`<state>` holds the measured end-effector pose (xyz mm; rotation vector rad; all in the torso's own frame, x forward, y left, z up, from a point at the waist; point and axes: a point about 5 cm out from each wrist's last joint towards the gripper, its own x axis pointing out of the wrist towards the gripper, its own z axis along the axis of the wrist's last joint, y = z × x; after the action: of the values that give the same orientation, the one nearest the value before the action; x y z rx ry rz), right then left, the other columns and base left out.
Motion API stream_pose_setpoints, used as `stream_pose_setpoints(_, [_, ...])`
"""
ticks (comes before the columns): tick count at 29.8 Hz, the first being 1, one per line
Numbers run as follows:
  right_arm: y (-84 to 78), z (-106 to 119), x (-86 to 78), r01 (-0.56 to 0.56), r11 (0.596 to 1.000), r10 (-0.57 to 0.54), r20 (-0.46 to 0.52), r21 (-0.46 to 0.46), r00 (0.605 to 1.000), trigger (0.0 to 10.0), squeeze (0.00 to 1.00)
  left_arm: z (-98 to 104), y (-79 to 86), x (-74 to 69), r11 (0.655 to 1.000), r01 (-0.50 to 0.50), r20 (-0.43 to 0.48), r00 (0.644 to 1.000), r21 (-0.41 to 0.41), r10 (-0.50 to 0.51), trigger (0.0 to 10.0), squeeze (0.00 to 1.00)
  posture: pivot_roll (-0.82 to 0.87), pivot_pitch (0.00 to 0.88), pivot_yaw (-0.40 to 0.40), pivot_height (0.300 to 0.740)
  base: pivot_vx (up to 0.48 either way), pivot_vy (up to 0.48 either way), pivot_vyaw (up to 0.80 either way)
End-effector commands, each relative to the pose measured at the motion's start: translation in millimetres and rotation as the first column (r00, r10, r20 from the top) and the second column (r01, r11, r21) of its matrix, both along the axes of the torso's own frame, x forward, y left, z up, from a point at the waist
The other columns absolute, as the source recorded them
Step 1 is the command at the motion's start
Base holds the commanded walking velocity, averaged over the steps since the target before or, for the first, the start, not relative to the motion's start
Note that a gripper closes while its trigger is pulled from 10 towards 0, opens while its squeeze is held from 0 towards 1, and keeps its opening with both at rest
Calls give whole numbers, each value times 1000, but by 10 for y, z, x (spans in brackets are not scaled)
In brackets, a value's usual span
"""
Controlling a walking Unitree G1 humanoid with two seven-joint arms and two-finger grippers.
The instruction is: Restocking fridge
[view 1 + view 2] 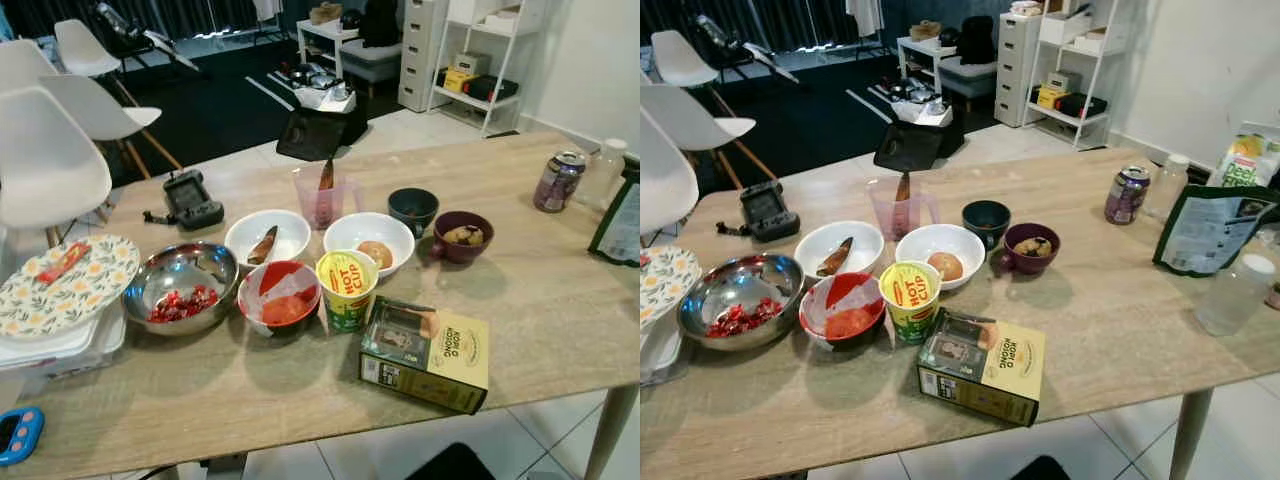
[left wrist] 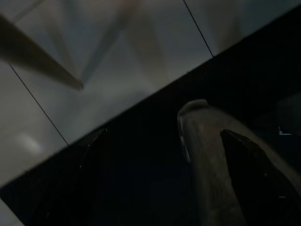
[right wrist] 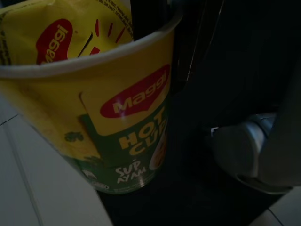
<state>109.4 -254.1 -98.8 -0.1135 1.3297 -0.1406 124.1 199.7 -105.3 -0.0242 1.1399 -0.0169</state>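
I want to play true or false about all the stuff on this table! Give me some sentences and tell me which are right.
1. The metal bowl has red pieces in it. True.
2. The drink can lies on its side. False: it stands upright near the far right of the wooden table.
3. A yellow noodle cup stands just behind the flat box. True.
4. The dark purple mug is empty. False: there is something pale and lumpy inside.
5. The right gripper's camera looks at a blue cup. False: it shows a yellow and green noodle cup up close.
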Motion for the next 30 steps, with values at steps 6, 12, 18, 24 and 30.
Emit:
stream_pose_setpoints(6, [5,15,71,-105,993,105,-7,-47,994,10000,0,-27,65,-123,999,-48,-26,998,13,48,10000,0,-9,0,-40,740,0,0,0])
stream_pose_setpoints(12, [44,-3,49,-152,987,151,-24,-54,988,10000,0,-33,78,-155,999,-40,-35,999,16,40,10000,0,-9,0,-34,740,0,0,0])
stream_pose_setpoints(18, [69,-26,-8,-173,984,171,-42,-50,984,10000,0,-23,92,-127,1000,-19,-32,999,19,20,10000,0,-13,0,-28,740,0,0,0])
stream_pose_setpoints(24, [75,-34,-33,-180,983,178,-50,-43,983,10000,0,-14,97,-100,1000,-3,-28,1000,23,4,10000,0,-15,0,-28,740,0,0,0])
stream_pose_setpoints(30, [71,-33,-35,-188,981,185,-52,-45,981,10000,0,-15,83,-92,1000,-6,-28,1000,20,6,10000,0,-15,0,-35,740,0,0,0])
